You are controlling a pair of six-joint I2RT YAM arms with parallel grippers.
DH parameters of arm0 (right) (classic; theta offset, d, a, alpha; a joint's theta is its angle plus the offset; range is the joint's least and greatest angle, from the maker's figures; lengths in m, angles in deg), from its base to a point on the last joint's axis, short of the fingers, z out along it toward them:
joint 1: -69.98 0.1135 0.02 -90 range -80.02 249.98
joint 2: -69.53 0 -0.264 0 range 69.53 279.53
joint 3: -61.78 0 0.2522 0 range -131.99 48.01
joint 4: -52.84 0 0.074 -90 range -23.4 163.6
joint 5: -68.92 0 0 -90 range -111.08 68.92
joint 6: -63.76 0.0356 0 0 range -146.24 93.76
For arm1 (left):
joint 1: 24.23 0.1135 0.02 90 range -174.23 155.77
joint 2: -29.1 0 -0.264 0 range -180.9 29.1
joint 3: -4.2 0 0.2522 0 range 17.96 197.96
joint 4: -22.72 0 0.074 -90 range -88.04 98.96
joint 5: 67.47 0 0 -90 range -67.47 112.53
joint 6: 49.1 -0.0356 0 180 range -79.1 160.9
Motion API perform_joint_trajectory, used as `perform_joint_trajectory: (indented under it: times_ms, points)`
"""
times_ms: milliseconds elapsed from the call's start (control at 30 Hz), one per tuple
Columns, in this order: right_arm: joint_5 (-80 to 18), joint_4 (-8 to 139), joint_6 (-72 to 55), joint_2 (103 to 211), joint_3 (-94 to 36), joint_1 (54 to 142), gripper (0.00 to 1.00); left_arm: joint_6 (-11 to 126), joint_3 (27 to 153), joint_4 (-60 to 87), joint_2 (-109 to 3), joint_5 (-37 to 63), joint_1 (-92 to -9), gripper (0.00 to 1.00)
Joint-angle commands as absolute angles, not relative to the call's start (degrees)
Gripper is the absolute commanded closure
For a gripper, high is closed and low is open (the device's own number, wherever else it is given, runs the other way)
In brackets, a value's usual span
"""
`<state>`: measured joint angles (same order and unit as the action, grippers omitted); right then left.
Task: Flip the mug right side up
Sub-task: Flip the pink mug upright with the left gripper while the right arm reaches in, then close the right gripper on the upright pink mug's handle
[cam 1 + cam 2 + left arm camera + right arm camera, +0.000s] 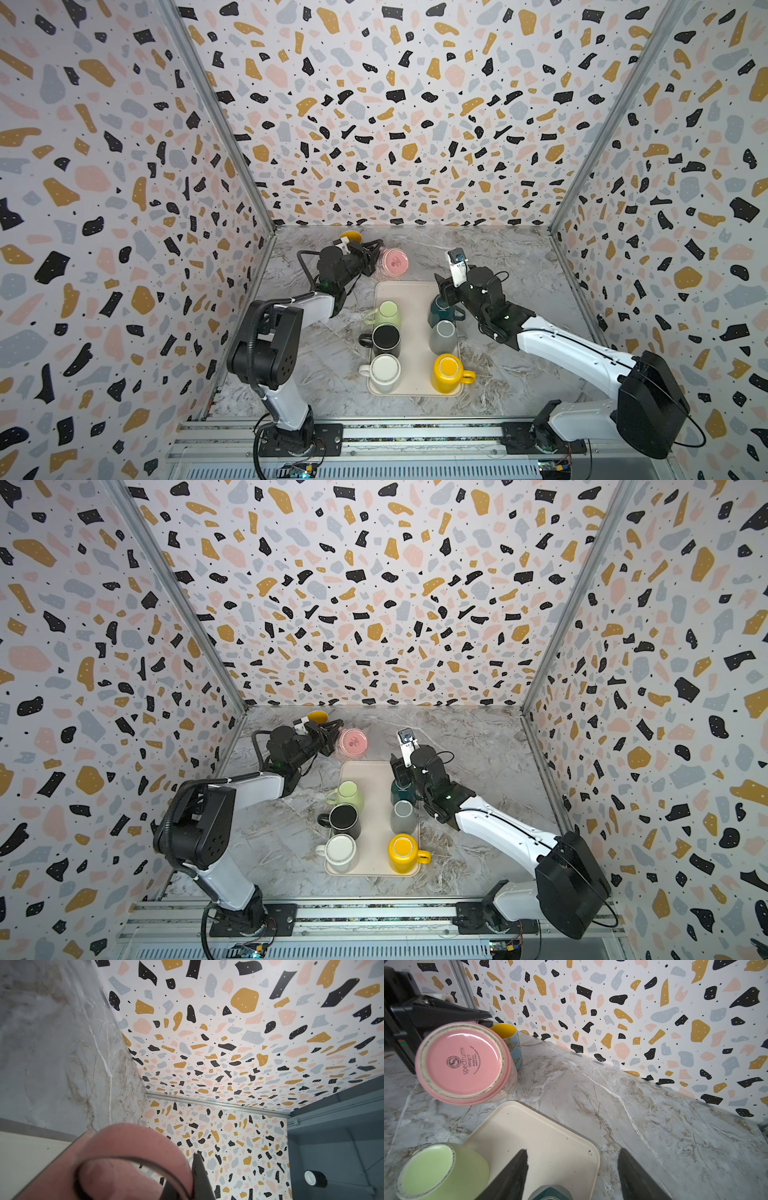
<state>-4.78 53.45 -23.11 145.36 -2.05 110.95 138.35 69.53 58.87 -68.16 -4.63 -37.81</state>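
The words "spectrum designz" are printed next to a round swirl sign on the bottom of the pink mug (460, 1064), near the tray (546, 1130).

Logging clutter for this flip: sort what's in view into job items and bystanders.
In the job: pink mug, tipped, in the shut left claw.

Lying about: tray, green mug, black mug, white mug, teal mug, grey mug, yellow mug, butterfly mug; open right claw.

A robot test cell in a lab: printed terrazzo wall panels (395, 124) close three sides, joined by bare aluminium posts (217, 116); the marble-look tabletop (511, 257) ends at an aluminium rail (415, 434) where the left arm (311, 301) and right arm (573, 349) are bolted, with a bare circuit board (299, 471) and loose wires below it
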Motion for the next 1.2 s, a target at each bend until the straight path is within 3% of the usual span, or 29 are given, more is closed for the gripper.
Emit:
perform_joint_trajectory:
  times_ms: [0, 233, 567, 733, 967, 1167]
  points:
    - [-5.08, 54.54, -22.03, 142.59, -2.30, 110.81, 0.31, 126.94, 73.34, 55.36, -63.22, -5.73, -38.19, 1.00]
    - [-6.72, 56.90, -21.90, 142.17, -4.09, 110.76, 0.31, 93.68, 81.60, 32.24, -55.76, 0.75, -41.35, 1.00]
    - [-11.12, 65.70, -24.60, 143.20, -13.01, 110.71, 0.32, 57.71, 81.91, 24.80, -48.95, 19.18, -52.14, 1.00]
    - [-14.63, 69.20, -25.31, 143.27, -17.71, 109.47, 0.32, 39.97, 75.40, 32.68, -45.01, 31.99, -61.14, 1.00]
    - [-22.67, 71.74, -26.01, 143.49, -22.96, 106.29, 0.32, 24.43, 66.38, 47.17, -41.77, 41.98, -67.14, 1.00]
    - [-37.55, 71.04, -26.75, 144.23, -25.99, 102.66, 0.32, 4.59, 59.74, 62.53, -42.88, 50.80, -72.57, 1.00]
